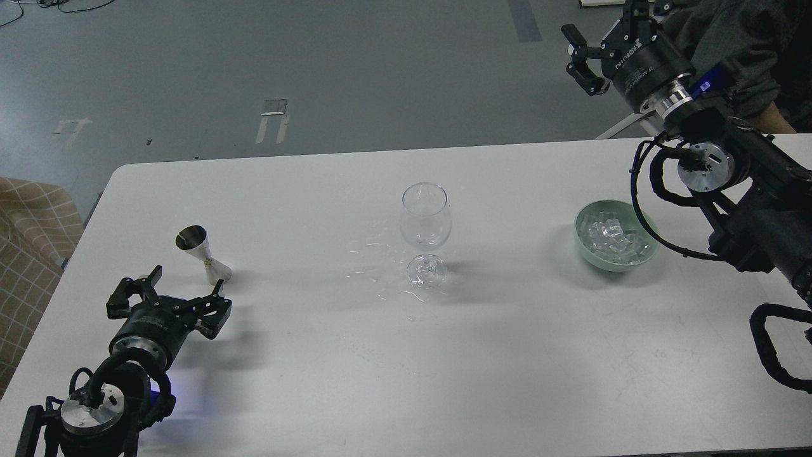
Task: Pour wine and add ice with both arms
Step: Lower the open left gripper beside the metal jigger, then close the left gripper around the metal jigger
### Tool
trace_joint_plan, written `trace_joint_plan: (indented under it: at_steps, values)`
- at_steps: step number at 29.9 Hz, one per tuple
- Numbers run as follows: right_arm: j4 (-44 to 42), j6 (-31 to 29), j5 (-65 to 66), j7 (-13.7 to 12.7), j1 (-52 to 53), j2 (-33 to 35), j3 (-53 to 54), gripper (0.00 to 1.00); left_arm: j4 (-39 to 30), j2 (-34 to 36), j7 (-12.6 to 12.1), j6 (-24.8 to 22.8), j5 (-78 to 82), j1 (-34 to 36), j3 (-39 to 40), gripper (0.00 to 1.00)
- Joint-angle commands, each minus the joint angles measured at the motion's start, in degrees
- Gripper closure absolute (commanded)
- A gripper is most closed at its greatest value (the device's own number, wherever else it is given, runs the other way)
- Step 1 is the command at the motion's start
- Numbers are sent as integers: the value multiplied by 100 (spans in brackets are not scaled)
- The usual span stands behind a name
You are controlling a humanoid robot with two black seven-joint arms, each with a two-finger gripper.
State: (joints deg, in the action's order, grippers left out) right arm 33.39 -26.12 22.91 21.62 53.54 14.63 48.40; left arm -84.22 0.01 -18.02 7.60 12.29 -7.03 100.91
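Note:
A clear stemmed wine glass (426, 219) stands upright at the table's middle. Clear liquid lies in splashes on the table (374, 251) left of its foot; I cannot tell whether the glass holds any wine. A heap of clear ice cubes (612, 238) fills a pale green bowl (587, 251) at the right. A small steel jigger (204, 254) stands at the left. My left gripper (170, 295) is open and empty, just in front of the jigger and apart from it. My right gripper (606, 32) is open and empty, high beyond the table's far right edge.
The white table (406, 368) ends close to my left arm at the near left. A person in a grey sleeve (729, 25) stands behind my right arm. A checked cloth (25, 235) lies off the left edge. Grey floor lies beyond.

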Motion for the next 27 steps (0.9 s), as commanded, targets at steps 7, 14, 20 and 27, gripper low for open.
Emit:
trace_joint_plan:
  at_steps: [7,14,20,27]
  values:
    - [1,1,3,0,8,-4,-120,0,398,-1,0,-30,19,290,8,2]
    - [1,63,3,0,8,4,-129,0,661,-1,-9,-303,37,457,-19,2]
    - [1,72,3,0,8,4,-129,0,916,-1,0,-303,54,782,-36,2]
    - [-8,72,3,0,-1,13,-129,0,1294,-1,9,-303,63,1134,-45,2]
